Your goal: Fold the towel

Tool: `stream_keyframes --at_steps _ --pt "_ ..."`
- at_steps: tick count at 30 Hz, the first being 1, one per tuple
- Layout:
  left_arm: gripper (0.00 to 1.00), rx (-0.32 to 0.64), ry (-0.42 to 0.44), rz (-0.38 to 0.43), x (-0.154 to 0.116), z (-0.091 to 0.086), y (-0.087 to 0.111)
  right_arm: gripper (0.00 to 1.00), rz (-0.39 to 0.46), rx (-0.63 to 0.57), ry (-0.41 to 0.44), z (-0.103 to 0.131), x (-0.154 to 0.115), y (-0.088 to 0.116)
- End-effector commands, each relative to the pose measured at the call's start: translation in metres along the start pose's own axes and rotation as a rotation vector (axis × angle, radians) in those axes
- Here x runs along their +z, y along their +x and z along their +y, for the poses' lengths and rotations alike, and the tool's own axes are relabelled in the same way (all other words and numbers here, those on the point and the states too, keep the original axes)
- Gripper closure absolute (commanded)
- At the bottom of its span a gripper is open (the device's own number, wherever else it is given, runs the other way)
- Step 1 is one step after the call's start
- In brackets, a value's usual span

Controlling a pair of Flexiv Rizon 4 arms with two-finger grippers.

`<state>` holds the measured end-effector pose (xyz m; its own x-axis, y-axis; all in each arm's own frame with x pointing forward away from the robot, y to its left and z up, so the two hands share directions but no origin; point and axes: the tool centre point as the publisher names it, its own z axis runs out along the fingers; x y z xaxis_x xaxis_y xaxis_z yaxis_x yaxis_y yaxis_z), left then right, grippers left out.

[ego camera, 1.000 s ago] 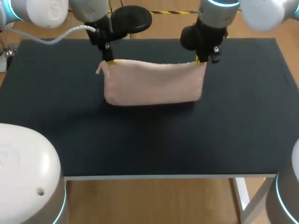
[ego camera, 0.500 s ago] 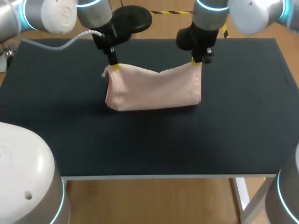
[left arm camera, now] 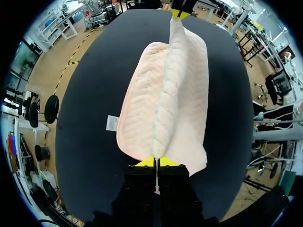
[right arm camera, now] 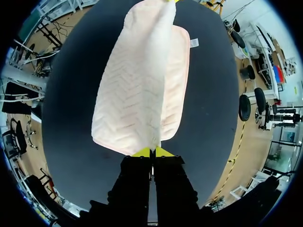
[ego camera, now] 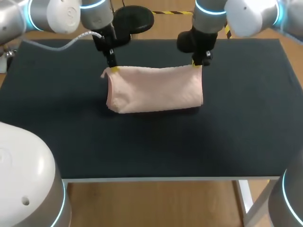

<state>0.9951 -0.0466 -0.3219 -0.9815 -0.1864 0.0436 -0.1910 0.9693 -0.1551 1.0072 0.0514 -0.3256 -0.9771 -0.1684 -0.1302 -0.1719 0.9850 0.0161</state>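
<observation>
Upper centre: the left claw (ego camera: 113,69) and right claw (ego camera: 195,65) each clamp a top corner of the pink towel (ego camera: 155,90), its lower part draping onto the black worktop (ego camera: 151,142).

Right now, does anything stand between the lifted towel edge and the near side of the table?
Nothing visible does. The left gripper and right gripper hold the towel by its top corners; only bare table lies nearer.

Rounded white-and-grey left arm (ego camera: 52,14) and right arm (ego camera: 246,16) carry glowing cyan joint rings. A white cable (ego camera: 90,33) trails at eleven o'clock. Black left hand (ego camera: 113,69) and right hand (ego camera: 195,65) end in yellow fingertips (left arm camera: 145,162).
</observation>
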Motion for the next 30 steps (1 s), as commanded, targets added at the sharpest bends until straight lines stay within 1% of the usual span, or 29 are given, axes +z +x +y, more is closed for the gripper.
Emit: stream_keyframes --at_steps 1,8,11,17,24,30 --pt "1.00 0.008 -0.014 0.035 0.012 -0.005 -0.011 1.00 0.025 -0.004 0.014 0.003 0.013 -0.008" --pt "1.00 0.026 -0.025 0.054 0.028 -0.006 -0.012 1.00 0.040 -0.007 0.021 0.007 0.028 -0.009" --pt "1.00 0.034 -0.034 0.055 0.035 -0.006 -0.015 1.00 0.035 0.015 0.010 0.009 0.034 -0.010" --pt "1.00 0.030 -0.044 0.050 0.037 -0.001 -0.021 1.00 0.037 0.064 0.010 0.004 0.040 -0.011" --pt "1.00 0.026 -0.052 0.043 0.039 0.005 -0.021 1.00 0.032 0.109 0.000 -0.001 0.043 -0.008" --pt "1.00 0.035 -0.043 0.023 0.042 0.006 -0.022 1.00 0.029 0.152 -0.025 -0.006 0.048 -0.010"
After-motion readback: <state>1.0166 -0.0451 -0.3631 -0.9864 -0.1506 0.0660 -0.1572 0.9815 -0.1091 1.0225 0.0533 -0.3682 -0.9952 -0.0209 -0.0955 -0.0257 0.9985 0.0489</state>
